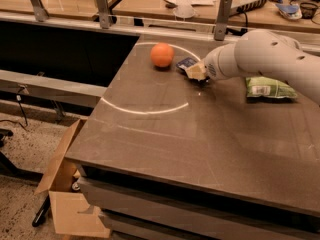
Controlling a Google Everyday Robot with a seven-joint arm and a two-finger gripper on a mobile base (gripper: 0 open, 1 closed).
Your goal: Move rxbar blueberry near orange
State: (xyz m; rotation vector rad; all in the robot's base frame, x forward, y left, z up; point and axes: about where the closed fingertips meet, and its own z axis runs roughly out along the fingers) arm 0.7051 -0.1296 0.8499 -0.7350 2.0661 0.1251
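The orange (162, 54) sits on the dark table (190, 134) near its far left, inside a pale ring marked on the top. The rxbar blueberry (185, 63), a small dark navy bar, is just right of the orange with a small gap between them. My gripper (196, 72) reaches in from the right on a white arm and is opening at the bar's right end, low over the table. Most of the bar is hidden by the beige fingers (195, 70).
A green chip bag (269, 88) lies on the table to the right, partly behind my arm. An open cardboard box (65, 194) stands on the floor at the table's left front. Metal posts and a cluttered counter run along the back.
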